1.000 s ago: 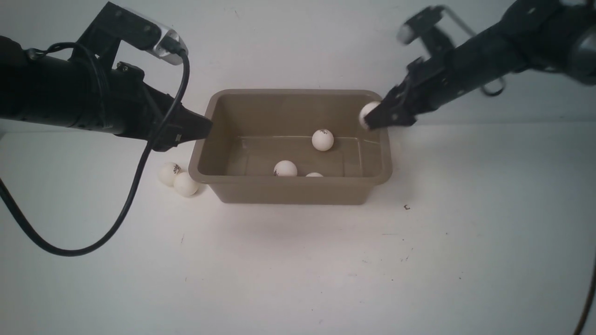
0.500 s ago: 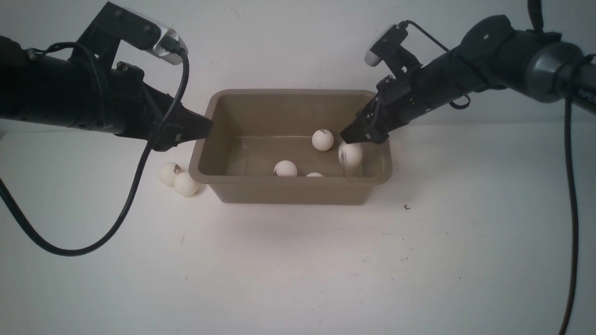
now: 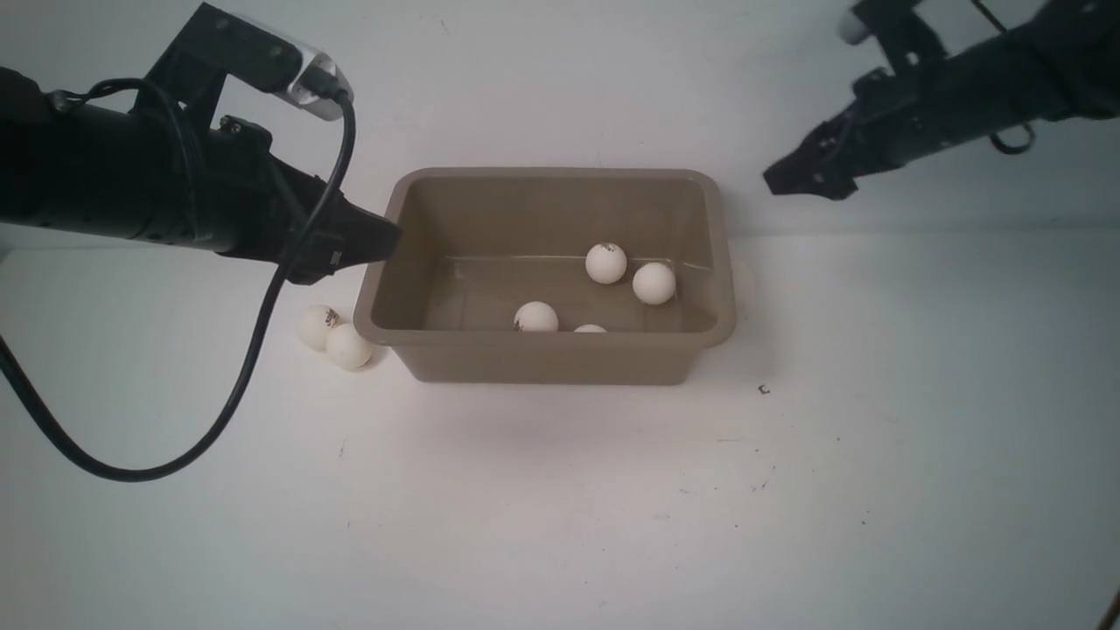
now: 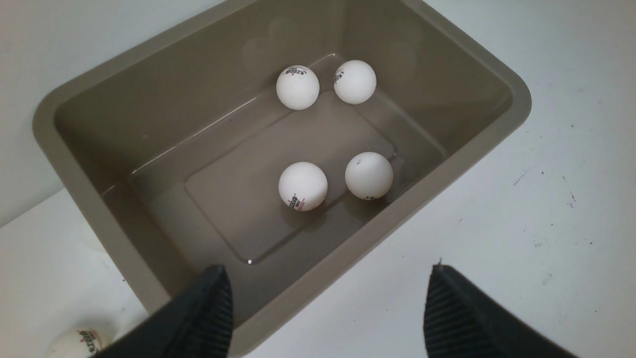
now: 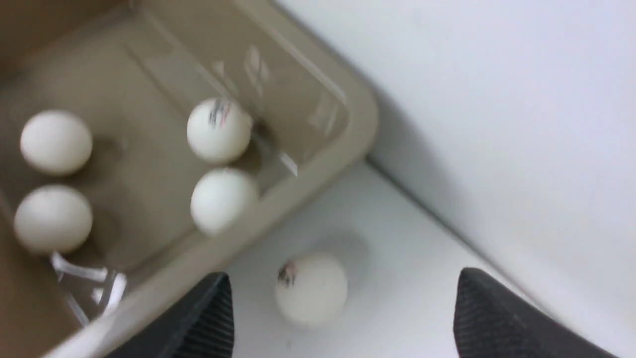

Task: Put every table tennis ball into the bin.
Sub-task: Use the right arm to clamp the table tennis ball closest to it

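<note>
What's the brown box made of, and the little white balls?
The bin looks like smooth moulded plastic: rounded corners, one even taupe colour, shiny streaks on its floor. The table tennis balls look like matte plastic, probably: plain white, no glare, small printed marks.

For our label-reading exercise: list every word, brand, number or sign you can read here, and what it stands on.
No text is legible.
The bin bears no label.
Central ball: red and dark print, too small to read.
Far-wall balls: dark prints, too small to read.
Outside ball: dark print, too small to read.
</note>
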Available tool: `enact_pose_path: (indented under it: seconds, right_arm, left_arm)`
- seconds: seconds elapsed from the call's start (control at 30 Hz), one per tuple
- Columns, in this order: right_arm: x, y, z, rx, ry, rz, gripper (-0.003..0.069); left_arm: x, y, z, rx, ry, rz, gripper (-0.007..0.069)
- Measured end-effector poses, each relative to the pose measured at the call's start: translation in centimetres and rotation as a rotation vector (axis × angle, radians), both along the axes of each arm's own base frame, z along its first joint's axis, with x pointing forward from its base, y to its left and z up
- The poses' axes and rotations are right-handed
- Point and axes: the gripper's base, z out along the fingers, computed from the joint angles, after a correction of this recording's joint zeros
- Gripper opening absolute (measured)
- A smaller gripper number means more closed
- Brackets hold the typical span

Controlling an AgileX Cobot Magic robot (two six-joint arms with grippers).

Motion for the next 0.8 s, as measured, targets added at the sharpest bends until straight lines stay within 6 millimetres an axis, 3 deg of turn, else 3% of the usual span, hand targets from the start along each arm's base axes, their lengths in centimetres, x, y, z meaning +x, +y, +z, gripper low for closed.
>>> enact_pose_path:
  seconds: [0.27,0.5,0.8]
  right_arm:
    - [-0.3,0.2,-0.7,-0.022,0.034,0.056,0.0536]
    - [0.5,0.7,-4.3,-0.031,0.078,0.075,0.0536]
    - [1.2,2.3,-6.7,-0.049,0.068,0.085,0.0536]
  left_arm:
    - [0.0,0.0,0.0,-0.002,0.0,0.001,0.0468]
    - [0.0,0.0,0.0,-0.002,0.0,0.001,0.0468]
    - [0.0,0.0,0.0,-0.003,0.001,-0.001,0.0468]
